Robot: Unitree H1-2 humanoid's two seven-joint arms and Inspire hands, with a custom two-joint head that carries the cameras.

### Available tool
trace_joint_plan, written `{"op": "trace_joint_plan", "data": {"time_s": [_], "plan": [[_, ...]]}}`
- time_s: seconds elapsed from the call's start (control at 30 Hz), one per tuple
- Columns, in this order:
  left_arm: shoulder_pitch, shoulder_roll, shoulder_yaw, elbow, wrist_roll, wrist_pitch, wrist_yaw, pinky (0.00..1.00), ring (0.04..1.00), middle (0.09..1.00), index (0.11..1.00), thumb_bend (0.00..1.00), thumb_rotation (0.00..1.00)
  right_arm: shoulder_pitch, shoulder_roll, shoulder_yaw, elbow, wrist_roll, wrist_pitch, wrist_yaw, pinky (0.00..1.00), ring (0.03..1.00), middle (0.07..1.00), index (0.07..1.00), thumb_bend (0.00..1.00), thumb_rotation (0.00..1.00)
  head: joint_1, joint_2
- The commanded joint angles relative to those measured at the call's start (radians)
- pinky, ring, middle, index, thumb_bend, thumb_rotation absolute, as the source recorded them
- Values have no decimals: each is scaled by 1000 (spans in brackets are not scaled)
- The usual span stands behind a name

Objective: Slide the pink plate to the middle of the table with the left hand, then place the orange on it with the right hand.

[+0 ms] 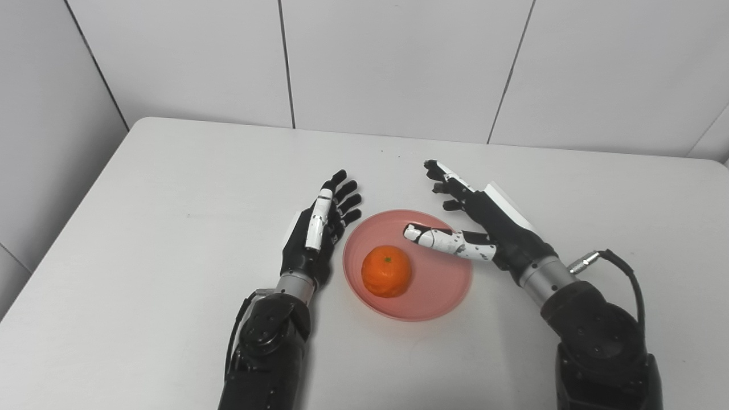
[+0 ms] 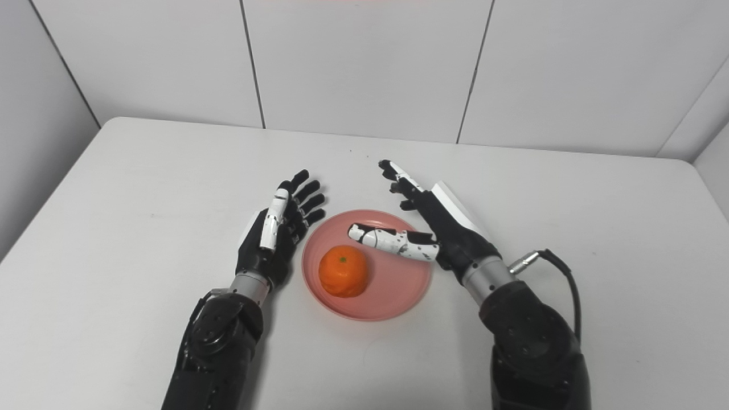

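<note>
A pink plate point(image 1: 441, 285) lies near the middle of the white table point(image 1: 171, 228). An orange point(image 1: 386, 271) rests on the plate's left half. My left hand point(image 1: 320, 228) stands just left of the plate, fingers stretched apart, holding nothing. My right hand point(image 1: 472, 219) hovers at the plate's far right side, open, with its thumb reaching over the plate's rim toward the orange without touching it. In the right eye view the orange point(image 2: 342, 271) and plate point(image 2: 398, 290) show the same way.
White wall panels point(image 1: 398, 57) rise behind the table's far edge. A cable point(image 1: 621, 267) loops off my right wrist. The tabletop around the plate is bare white surface.
</note>
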Motion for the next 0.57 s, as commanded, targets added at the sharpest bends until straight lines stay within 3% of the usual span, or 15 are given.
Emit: {"op": "trace_joint_plan", "data": {"time_s": [0.0,0.03,0.1,0.27,0.43,0.53], "plan": [[-9,6,-13,-49,11,-5,-8,910,917,941,939,421,1000,5,6,-21,-47,26,-25,-107,799,893,926,938,991,947,0,1],[-3,12,-17,-55,18,-11,-9,912,919,942,941,421,1000,21,16,-32,-49,42,-34,-147,802,896,928,938,988,958,2,-1],[7,18,-20,-63,24,-19,-10,969,963,980,980,433,992,59,47,-64,-29,97,-68,-245,876,947,976,978,846,992,0,-4],[37,26,-26,-96,44,-33,3,999,996,999,999,426,967,126,89,-115,114,211,-198,-449,903,960,989,990,782,1000,-9,-18],[57,35,-22,-121,49,-39,1,1000,1000,1000,1000,412,959,147,125,-157,245,393,-241,-529,975,996,1000,1000,660,1000,-14,-32],[64,39,-22,-121,51,-47,1,1000,1000,1000,1000,410,966,149,123,-157,270,458,-218,-547,998,1000,1000,1000,570,1000,-14,-33]]}}
